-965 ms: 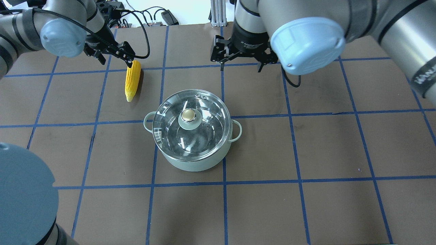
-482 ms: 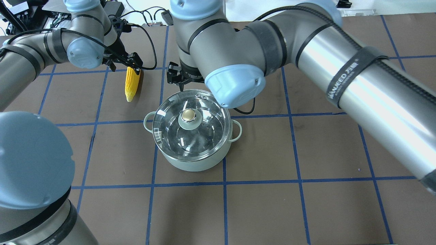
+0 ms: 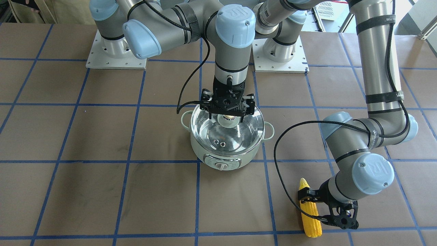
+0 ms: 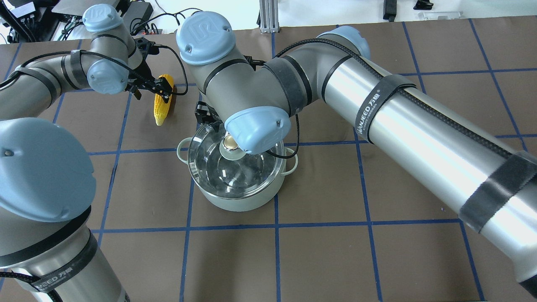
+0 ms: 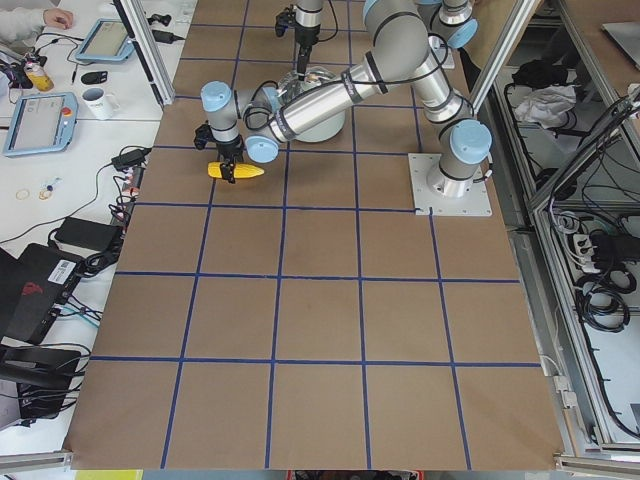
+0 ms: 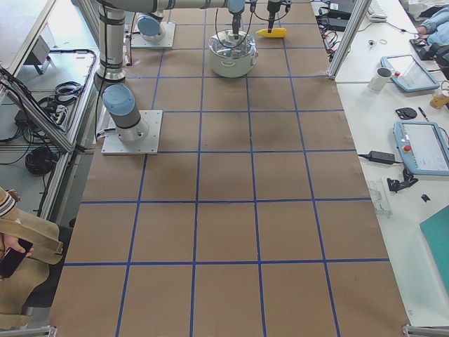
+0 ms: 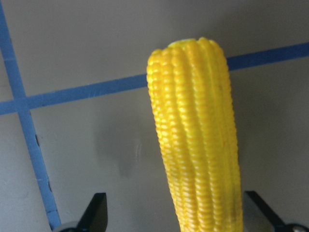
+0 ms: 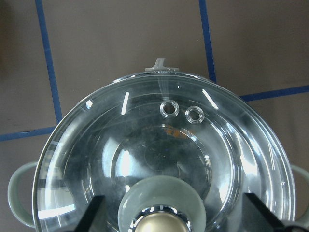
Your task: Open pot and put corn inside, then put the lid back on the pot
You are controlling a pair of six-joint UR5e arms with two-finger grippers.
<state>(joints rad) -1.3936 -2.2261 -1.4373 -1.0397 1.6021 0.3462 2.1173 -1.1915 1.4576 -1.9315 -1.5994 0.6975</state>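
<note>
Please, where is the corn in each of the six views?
Front-facing: corn lower right.
Overhead: corn upper left.
Exterior left: corn upper left.
Exterior right: corn top, right of centre.
Left wrist: corn fills the centre.
Right wrist: not in it.
Landmark: the pot, seen in all but the left wrist view.
</note>
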